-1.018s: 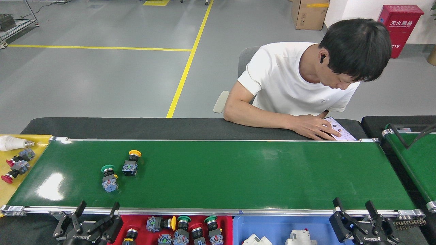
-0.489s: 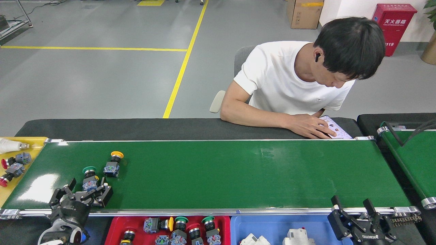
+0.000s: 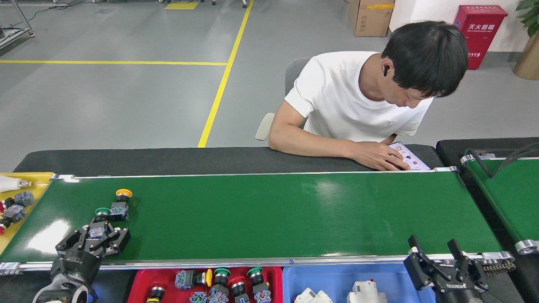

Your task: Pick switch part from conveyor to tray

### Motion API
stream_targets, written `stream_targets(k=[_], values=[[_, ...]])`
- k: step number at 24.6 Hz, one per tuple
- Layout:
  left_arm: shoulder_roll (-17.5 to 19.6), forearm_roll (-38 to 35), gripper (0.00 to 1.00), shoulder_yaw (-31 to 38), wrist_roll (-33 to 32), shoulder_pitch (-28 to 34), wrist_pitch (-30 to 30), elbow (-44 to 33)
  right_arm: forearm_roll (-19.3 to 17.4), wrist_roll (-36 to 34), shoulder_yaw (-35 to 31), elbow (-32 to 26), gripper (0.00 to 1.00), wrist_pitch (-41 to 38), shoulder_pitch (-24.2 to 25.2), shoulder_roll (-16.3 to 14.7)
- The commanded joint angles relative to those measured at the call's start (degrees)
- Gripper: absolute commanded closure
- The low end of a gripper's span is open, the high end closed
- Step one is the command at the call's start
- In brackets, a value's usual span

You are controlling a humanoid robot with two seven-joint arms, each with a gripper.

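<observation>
Left gripper (image 3: pixel 97 236) sits low over the conveyor (image 3: pixel 269 214), fingers closed on the green-capped switch (image 3: pixel 100 223). Yellow-capped switch (image 3: pixel 120 205) lies just beyond the green one, nearly touching.

Risks, as I judge them:
- a finger may nudge the yellow switch and knock both askew;
- the part lies on its side and may roll or twist in the grip.

Red tray (image 3: pixel 139 282) is just below the conveyor's near rail, w/ other switches inside. Right gripper (image 3: pixel 438 263) is parked at the near rail, far from the green switch, fingers apart, holding nothing.
</observation>
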Motion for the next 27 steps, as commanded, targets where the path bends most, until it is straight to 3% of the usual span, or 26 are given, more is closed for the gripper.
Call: stream_targets(k=[1,6,9,12,14,15,16,19,20,23,27], values=[[-0.88,0.44,0.94,0.04,0.48,3.04,-1.4,-6.81,-0.28,0.21,-0.14,-0.56,0.01,0.49,-0.63,0.09],[-5.1,0.18,0.94,-2.34,0.74,16.22,-8.0,-22.54,-0.28,0.12,-0.05,-0.82,0.01,0.31,-0.54,0.35],[-4.04,-0.35,0.93,-8.75,3.64,21.85,-8.7,-27.29,-0.28,0.12,-0.05,-0.91,0.01,0.22,-0.45,0.35],[-2.02,-3.07,0.92,-14.38,4.0,23.25,-8.7,-28.08,-0.28,0.12,-0.05,-0.91,0.01,0.22,-0.54,0.35],[-1.14,-4.74,0.86,-17.37,4.35,23.34,-8.7,-28.08,-0.28,0.12,-0.05,-0.91,0.01,0.31,-0.54,0.35],[-1.14,-5.09,0.81,-18.07,4.35,23.25,-8.7,-28.08,-0.28,0.12,-0.05,-0.91,0.01,0.31,-0.54,0.35],[-1.23,-5.44,0.69,-18.42,4.35,23.25,-8.61,-27.99,-0.28,0.12,-0.05,-0.91,0.01,0.4,-0.63,0.44],[-2.11,-5.44,0.24,-18.33,4.43,23.34,-8.7,-28.08,-0.37,-0.23,0.39,-1.18,0.01,0.49,-0.19,-0.26],[-2.11,-5.36,0.0,-18.33,4.43,23.34,-8.61,-28.08,-0.37,-0.23,1.09,-1.18,0.01,0.57,0.07,-0.61],[-3.25,-5.27,0.0,-17.89,4.43,23.25,-8.52,-28.08,-0.37,-1.9,5.75,-1.35,0.01,6.64,1.22,-4.57],[-5.71,-5.18,0.0,-15.87,4.43,23.25,-8.26,-28.08,-0.37,-7.61,18.23,-1.61,0.01,20.53,2.09,-13.71]])
